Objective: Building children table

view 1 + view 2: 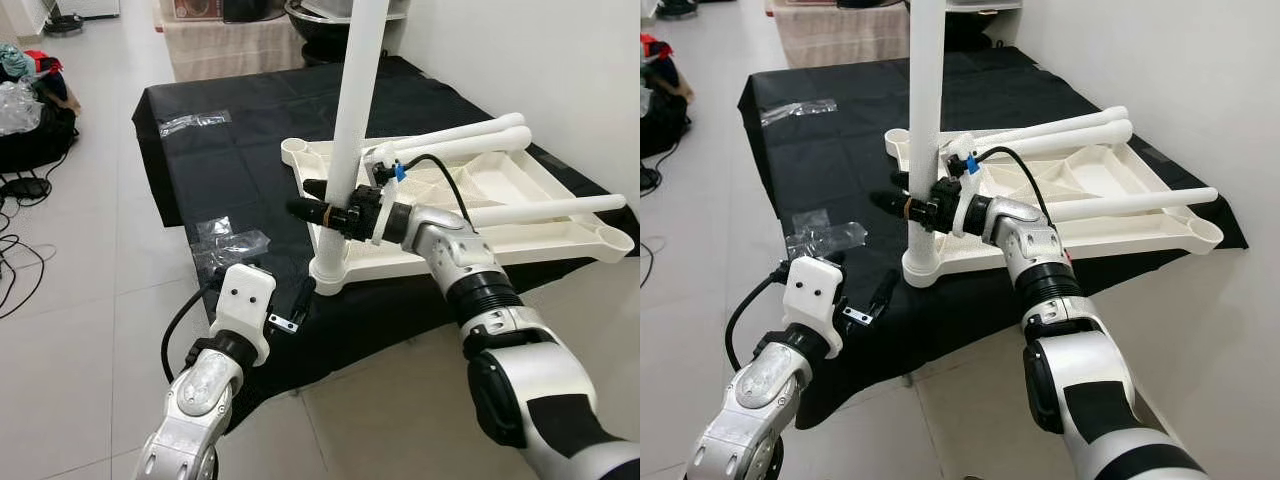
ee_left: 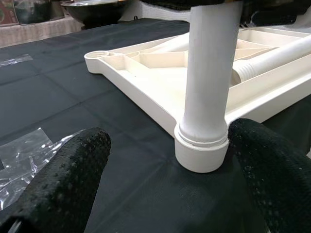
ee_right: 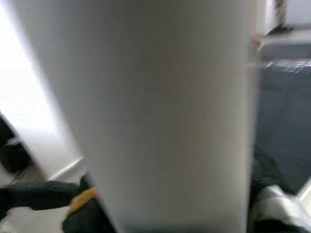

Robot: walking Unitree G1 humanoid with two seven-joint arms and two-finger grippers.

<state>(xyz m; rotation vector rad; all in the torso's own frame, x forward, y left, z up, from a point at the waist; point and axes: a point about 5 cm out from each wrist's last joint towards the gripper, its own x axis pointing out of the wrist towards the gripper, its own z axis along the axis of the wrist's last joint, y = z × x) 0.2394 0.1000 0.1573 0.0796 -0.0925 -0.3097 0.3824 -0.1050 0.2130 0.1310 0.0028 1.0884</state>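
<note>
Fingers first: our right gripper is clamped round the upright leg, black fingers pinching it just above its base, one fingertip poking out past the leg on our left.

Left eye view: tabletop lies upside down on a black sheet, ribbed underside up. The upright leg stands in the near corner socket. Three more legs lie across the tabletop: two side by side along the far edge, one nearer us, w/ its tip past the right edge. Left gripper sits low on the sheet, near the socket, not touching it. Clear plastic bag lies on the sheet beside it.

Right eye view: same layout; right arm reaches across the near rim of the tabletop to the leg.

Left wrist view: left fingers spread wide, nothing between them; socket and leg base sit ahead in the gap, apart from both pads.

Right wrist view: leg up close, blurred.
</note>
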